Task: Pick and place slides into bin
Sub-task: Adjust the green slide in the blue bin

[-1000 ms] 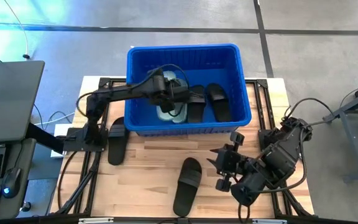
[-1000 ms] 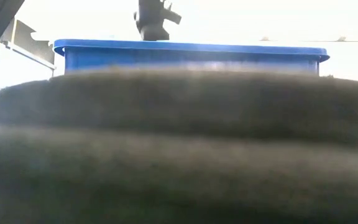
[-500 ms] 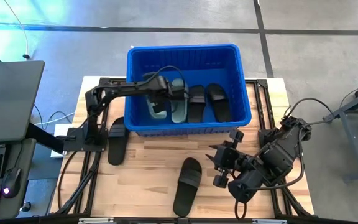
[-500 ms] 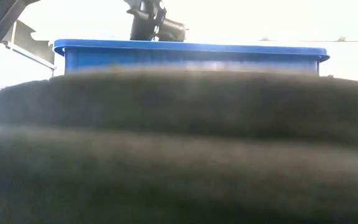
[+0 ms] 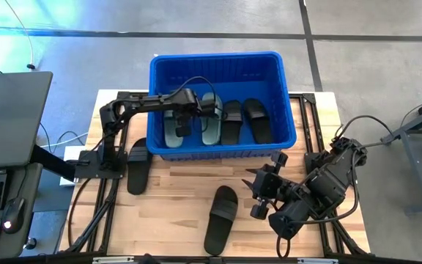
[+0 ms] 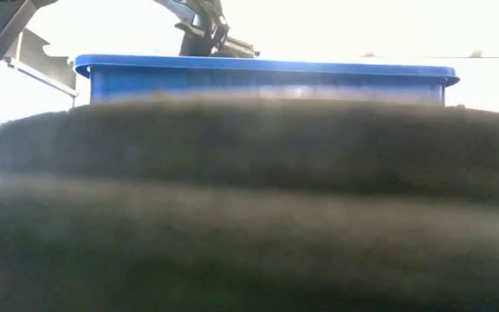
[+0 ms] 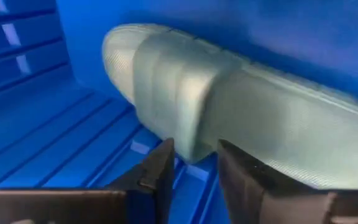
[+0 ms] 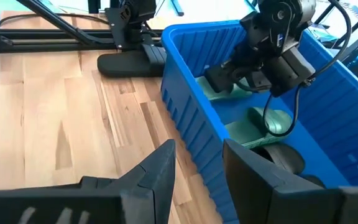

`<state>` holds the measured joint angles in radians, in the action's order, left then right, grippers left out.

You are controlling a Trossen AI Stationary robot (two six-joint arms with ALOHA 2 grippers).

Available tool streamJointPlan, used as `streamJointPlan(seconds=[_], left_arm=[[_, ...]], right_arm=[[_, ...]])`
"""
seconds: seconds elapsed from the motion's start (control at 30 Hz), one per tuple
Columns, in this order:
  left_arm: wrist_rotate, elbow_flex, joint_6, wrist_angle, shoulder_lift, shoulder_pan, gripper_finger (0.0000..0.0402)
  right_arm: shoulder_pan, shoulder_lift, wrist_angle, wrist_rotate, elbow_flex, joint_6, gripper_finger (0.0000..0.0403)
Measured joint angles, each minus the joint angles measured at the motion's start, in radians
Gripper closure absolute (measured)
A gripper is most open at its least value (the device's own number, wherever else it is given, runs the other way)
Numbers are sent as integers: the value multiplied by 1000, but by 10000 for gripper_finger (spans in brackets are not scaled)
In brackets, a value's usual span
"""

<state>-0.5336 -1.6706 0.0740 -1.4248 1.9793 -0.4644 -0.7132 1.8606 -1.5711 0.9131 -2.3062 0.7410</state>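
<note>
The blue bin [image 5: 223, 66] stands at the table's far middle. In it lie two green slides [image 5: 170, 132] [image 5: 211, 123] and two black slides [image 5: 231, 122] [image 5: 257, 119]. My left gripper [image 5: 182, 126] reaches down into the bin and is open; its fingertips [image 7: 194, 177] stand just short of the left green slide [image 7: 229, 118], which rests sole down on the bin's floor by the left wall. A black slide [image 5: 136, 166] lies on the table at the left, another [image 5: 220, 218] near the front edge. My right gripper [image 5: 258, 196] hovers open to the right of that one.
In the low view a black slide [image 6: 249, 208] right before the camera hides most of the table; only the bin's rim [image 6: 267, 65] and my left arm [image 6: 202, 30] show above it. A laptop [image 5: 6, 117] sits off the table's left.
My left gripper has gone toward the bin's left wall and down. The green slide it carried over the bin's middle now lies flat on the bin's floor at the left, beside the other green slide.
</note>
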Motion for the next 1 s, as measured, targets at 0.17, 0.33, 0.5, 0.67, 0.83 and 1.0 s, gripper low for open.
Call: streamJointPlan(seconds=[0.17, 0.33, 0.5, 0.67, 0.83, 1.0], left_arm=[[64, -58, 8, -21, 0, 13, 252], [-32, -200, 28, 9, -6, 57, 229], [-75, -339, 51, 155, -8, 56, 235], [60, -369, 87, 353, -8, 29, 280], [179, -370, 125, 395, 26, 20, 356], [179, -368, 163, 303, 93, 20, 383]], right_arm=[[0, 0, 0, 1, 0, 2, 279], [0, 0, 0, 22, 0, 2, 279], [0, 0, 0, 49, 0, 10, 279], [0, 0, 0, 44, 0, 44, 279], [0, 0, 0, 43, 0, 55, 279], [0, 0, 0, 39, 0, 56, 279]])
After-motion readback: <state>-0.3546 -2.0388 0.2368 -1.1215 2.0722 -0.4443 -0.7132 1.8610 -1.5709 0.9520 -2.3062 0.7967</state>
